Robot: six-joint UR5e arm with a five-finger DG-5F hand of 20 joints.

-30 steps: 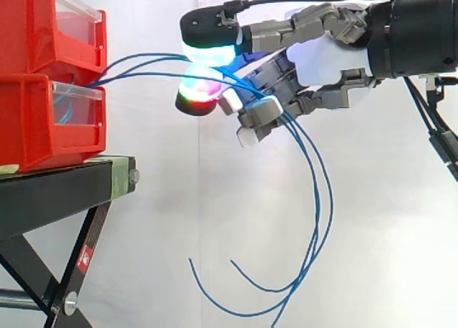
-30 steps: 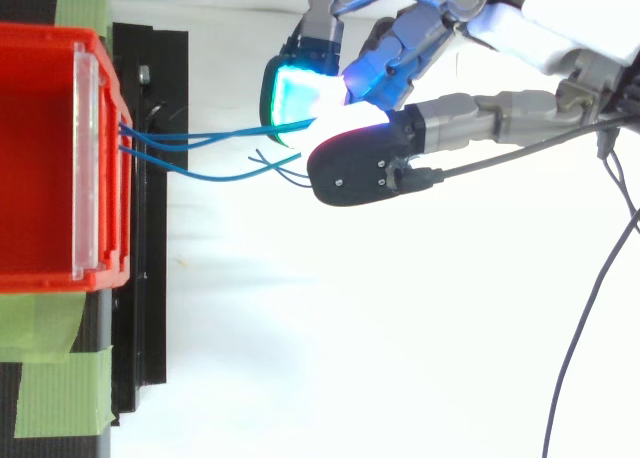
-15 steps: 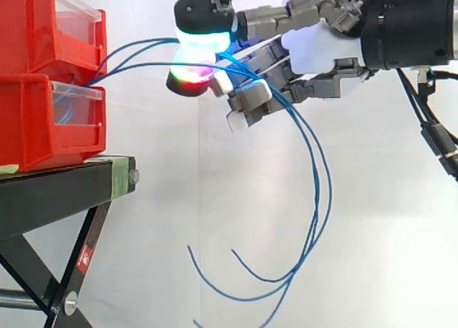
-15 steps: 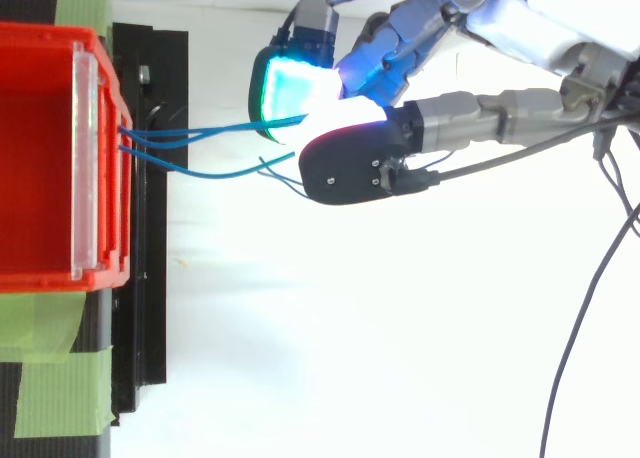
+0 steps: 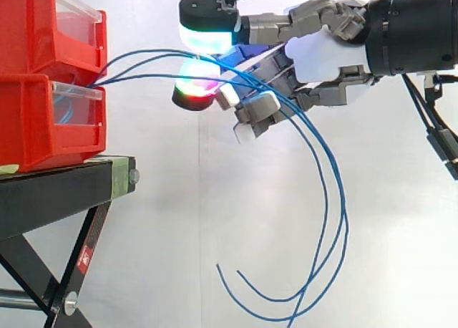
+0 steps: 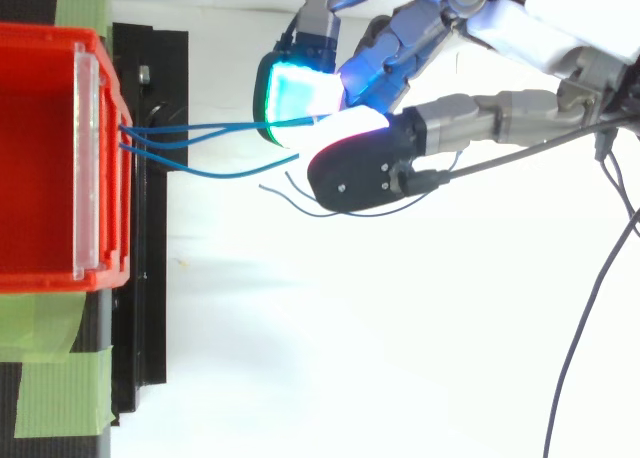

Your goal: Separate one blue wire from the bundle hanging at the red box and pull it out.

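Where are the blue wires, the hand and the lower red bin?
blue wires (image 5: 154, 51): side view, on the arc between bin and hand.
hand (image 5: 322, 56): side view, on its white palm.
lower red bin (image 5: 36, 120): side view, on its red side wall.

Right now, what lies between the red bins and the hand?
Just the blue wires, stretched through the air from the red bins to the hand, with the white curtain behind. The side view shows it plainly.

Glowing fingers (image 5: 207, 34) of hand (image 5: 325, 56) pinch blue wires (image 5: 326, 199) arcing from red bins (image 5: 43, 120) on black stand (image 5: 57, 192); ends dangle.
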